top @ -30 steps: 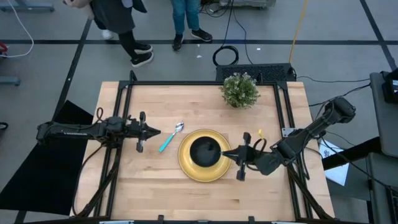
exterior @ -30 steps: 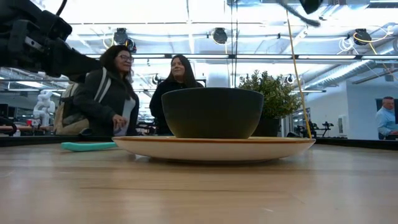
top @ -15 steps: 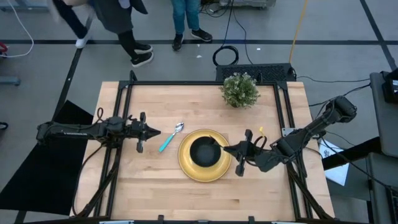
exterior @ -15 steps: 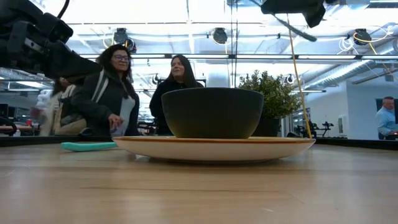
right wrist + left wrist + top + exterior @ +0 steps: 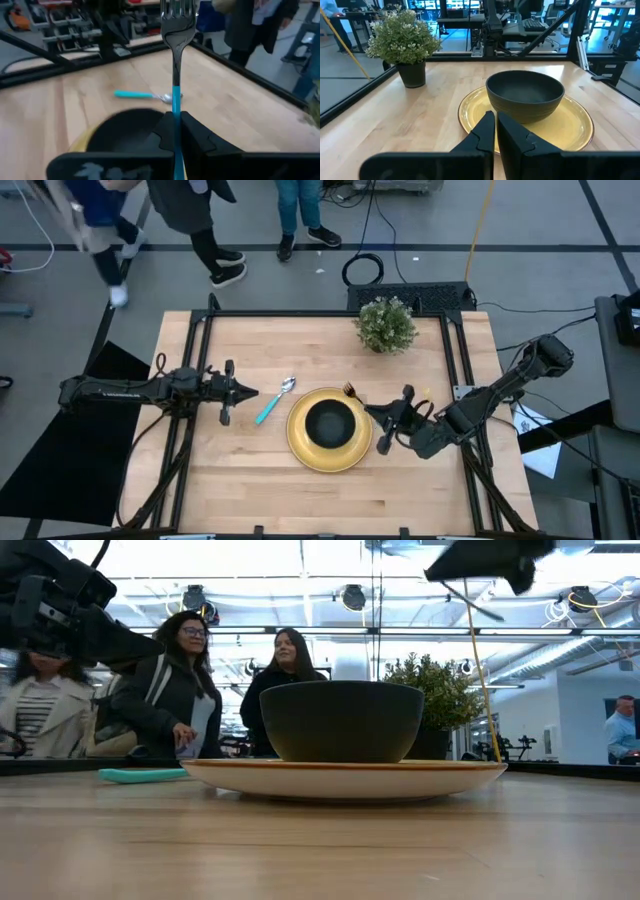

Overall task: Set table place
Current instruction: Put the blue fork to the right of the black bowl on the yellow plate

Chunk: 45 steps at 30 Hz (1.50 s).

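Note:
A yellow plate [image 5: 300,448] lies mid-table with a black bowl [image 5: 330,423] standing on its middle. Left of the plate, a spoon [image 5: 272,401] with a turquoise handle lies flat on the wood. My right gripper [image 5: 376,413] hovers at the plate's right rim, shut on a fork [image 5: 351,392]. The fork's tines reach toward the far left over that rim. My left gripper [image 5: 247,392] is shut on nothing and waits just left of the spoon. In the left wrist view it [image 5: 495,131] points at the bowl [image 5: 525,95]. My right gripper pinches the fork's turquoise handle [image 5: 176,106] between its two fingers [image 5: 196,131]. It comes from the table's right, nearly level. The fork runs along the fingers and sticks out past their ends, tines [image 5: 178,13] foremost. It is lifted clear above the plate's right rim.
A small potted plant [image 5: 386,324] stands near the table's far edge, right of centre. People stand on the floor [image 5: 190,220] beyond the far edge. Bare wood [image 5: 250,480] lies at the near side of the table.
My right gripper has rolled its wrist and swung a little toward the far edge. The fork has turned with it, and its tines now show past the plate's far-right rim. A person has walked by beyond the far-left corner.

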Motion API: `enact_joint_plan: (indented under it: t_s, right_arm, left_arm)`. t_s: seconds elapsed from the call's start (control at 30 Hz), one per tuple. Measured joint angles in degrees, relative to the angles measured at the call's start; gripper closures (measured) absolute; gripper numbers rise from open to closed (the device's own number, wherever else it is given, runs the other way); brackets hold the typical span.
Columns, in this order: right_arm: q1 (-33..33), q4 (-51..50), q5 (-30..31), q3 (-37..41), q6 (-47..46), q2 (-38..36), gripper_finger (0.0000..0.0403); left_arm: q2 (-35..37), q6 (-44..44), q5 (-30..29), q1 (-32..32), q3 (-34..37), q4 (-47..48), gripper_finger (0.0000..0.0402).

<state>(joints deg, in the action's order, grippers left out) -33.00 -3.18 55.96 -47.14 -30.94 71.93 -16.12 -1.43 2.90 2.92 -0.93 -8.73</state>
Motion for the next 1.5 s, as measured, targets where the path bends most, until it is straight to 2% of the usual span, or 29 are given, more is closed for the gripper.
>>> enact_joint_plan:
  t_s: [0.33, 0.53, 0.67, 0.8, 0.97, 1.17, 1.3, 1.4, 1.5]
  right_arm:
    - [0.3, -9.0, 6.3, 2.3, -16.8, -0.6, 0.0403]
    - [-0.2, -23.9, 6.4, 2.3, -32.6, -0.6, 0.0403]
    - [-1.3, -26.0, 7.2, 2.3, -33.7, -0.6, 0.0403]
    - [-2.1, -25.9, 7.5, 2.3, -26.6, -2.8, 0.0403]
    - [-3.5, -24.9, 0.0, 2.3, -6.2, -7.1, 0.0403]
    - [-4.6, -23.0, -3.7, 2.6, 8.9, -13.8, 0.0403]
    - [-5.6, -10.5, -9.2, 7.8, 21.5, -21.4, 0.0403]
    - [-5.8, 3.7, -9.8, 15.0, 28.4, -28.3, 0.0403]
    - [-4.8, 9.4, -9.3, 21.4, 30.1, -34.4, 0.0403]
  left_arm:
    - [0.0, 0.1, 0.0, 0.0, 0.0, -0.4, 0.0378]
    - [0.0, 0.3, 0.0, 0.0, 0.0, -0.3, 0.0378]
    - [0.0, 0.6, 0.0, 0.0, 0.0, 0.0, 0.0378]
    - [0.0, 0.5, 0.0, 0.0, 0.0, 0.0, 0.0378]
    - [0.0, 0.2, 0.0, 0.0, 0.0, 0.0, 0.0378]
    - [0.0, -1.0, -0.5, 0.0, 0.0, -0.1, 0.0378]
    - [0.0, -1.1, -1.2, 0.0, 0.0, -0.1, 0.0378]
    - [0.0, -1.1, -1.6, 0.0, 0.0, -0.1, 0.0378]
    - [0.0, -0.9, -1.6, 0.0, 0.0, -0.8, 0.0378]
